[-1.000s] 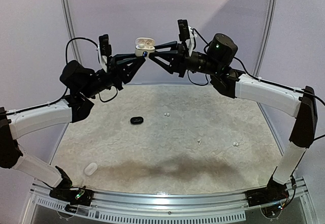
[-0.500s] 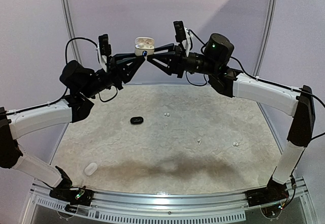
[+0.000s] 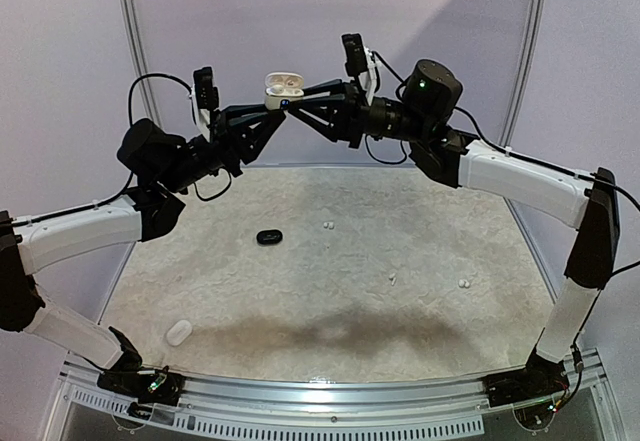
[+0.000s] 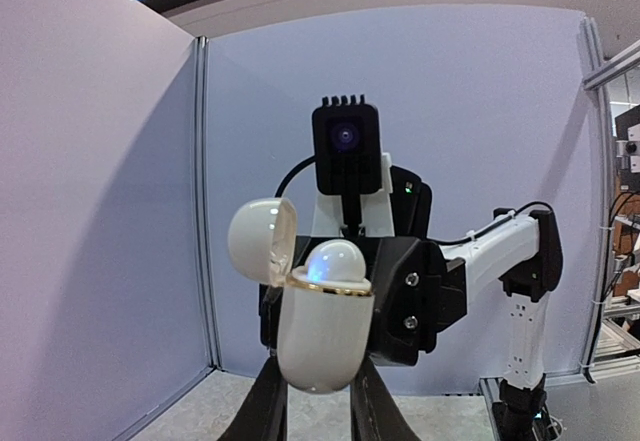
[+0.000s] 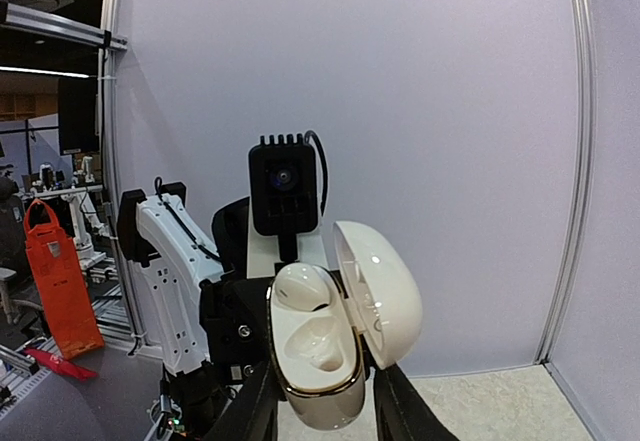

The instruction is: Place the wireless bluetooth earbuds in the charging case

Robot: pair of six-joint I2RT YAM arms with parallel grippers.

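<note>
While the left fingers pinch the open charging case aloft, one earbud sits inside | right fingers flank it, grip unclear | loose earbuds lie on desk | best: hold case level, fill empty socket squarely

The white charging case sits upright high above the table, its lid flipped open. One white earbud sits in a socket and the other socket is bare. Tiny white earbuds lie loose on the table below.
</note>
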